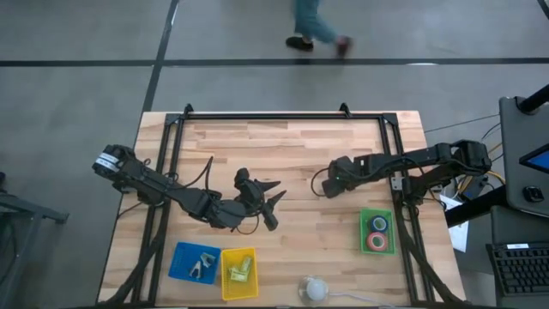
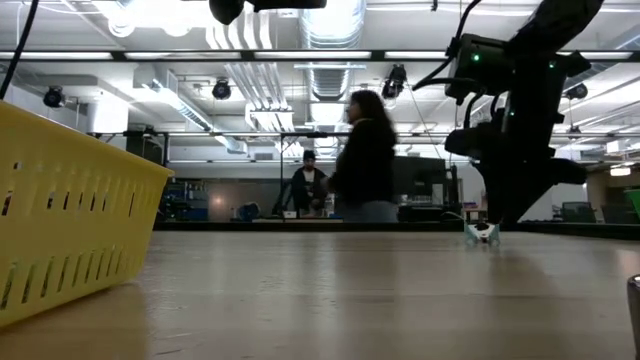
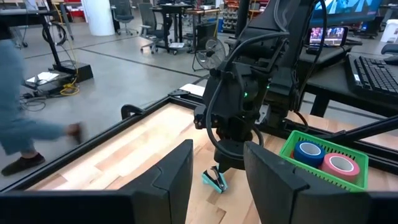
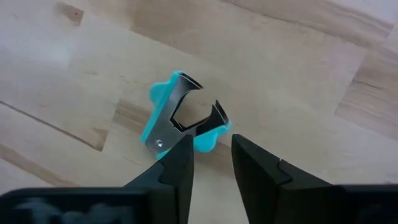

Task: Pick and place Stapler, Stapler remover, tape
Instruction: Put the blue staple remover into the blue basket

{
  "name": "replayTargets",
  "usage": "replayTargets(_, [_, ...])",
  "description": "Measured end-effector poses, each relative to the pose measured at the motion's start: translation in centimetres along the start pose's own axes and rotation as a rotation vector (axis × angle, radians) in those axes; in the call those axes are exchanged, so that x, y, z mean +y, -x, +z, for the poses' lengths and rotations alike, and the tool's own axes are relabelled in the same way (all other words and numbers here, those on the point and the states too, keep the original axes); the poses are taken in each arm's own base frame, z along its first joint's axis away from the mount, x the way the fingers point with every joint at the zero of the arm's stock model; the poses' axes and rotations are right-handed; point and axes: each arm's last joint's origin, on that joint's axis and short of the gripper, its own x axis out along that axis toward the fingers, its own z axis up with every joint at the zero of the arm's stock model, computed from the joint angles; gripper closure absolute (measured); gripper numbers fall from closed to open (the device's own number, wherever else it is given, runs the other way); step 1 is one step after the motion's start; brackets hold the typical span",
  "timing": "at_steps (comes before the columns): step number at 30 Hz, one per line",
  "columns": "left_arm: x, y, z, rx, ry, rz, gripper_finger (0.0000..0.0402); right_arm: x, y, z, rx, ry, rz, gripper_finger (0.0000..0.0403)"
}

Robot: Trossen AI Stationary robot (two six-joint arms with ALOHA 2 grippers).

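A teal stapler remover with metal claws lies on the wooden table right of the middle. My right gripper comes steeply down on it and is closing on its near wing; it also shows in the high view and the low view. My left gripper hangs open above the table's middle, pointing toward the right arm, with nothing between its fingers. Blue tape and pinkish-red tape sit in a green basket. No stapler can be made out. My right gripper is about to pinch one teal wing of the stapler remover between its two fingers. The fingers come from above, slanting steeply down. The stapler remover lies flat on the table, claws pointing away from the fingers.
A blue tray with a silvery thing and a yellow tray with a pale thing stand at the near edge; a white round object lies right of them. Black frame rails edge the table. A person walks beyond the far edge.
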Motion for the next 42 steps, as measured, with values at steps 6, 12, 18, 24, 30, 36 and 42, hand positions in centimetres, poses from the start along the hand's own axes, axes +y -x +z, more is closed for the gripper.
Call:
replayTargets(6, [0.0, 0.0, 0.0, 0.0, 0.0, 0.0, 0.0255, -0.3, -0.2, 0.0, -0.001, -0.008, -0.006, 0.0326])
replayTargets(12, [0.0, 0.0, 0.0, 0.0, 0.001, 0.0, 0.0255, -0.2, -0.2, 0.1, -0.023, 0.031, -0.003, 0.036])
replayTargets(18, [0.0, 0.0, 0.0, 0.003, -0.008, 0.001, 0.0255, -0.2, -0.2, 0.1, -0.033, 0.078, -0.006, 0.0391])
replayTargets(24, [0.1, 0.0, -0.4, 0.025, -0.035, 0.007, 0.0255, -0.1, -0.2, 0.3, -0.068, 0.122, -0.006, 0.0394])
replayTargets(30, [0.2, -0.2, -0.9, 0.049, -0.08, 0.018, 0.0255, 0.9, 0.3, 0.8, -0.1, 0.185, 0.047, 0.0394])
replayTargets(36, [0.4, -0.2, -1.4, 0.086, -0.133, 0.027, 0.0255, 2.9, 2.1, 1.6, -0.149, 0.288, 0.119, 0.0394])
replayTargets(42, [0.7, -0.2, -2.0, 0.131, -0.223, 0.038, 0.0255, 5.7, 4.6, 1.5, -0.227, 0.477, 0.226, 0.0394])
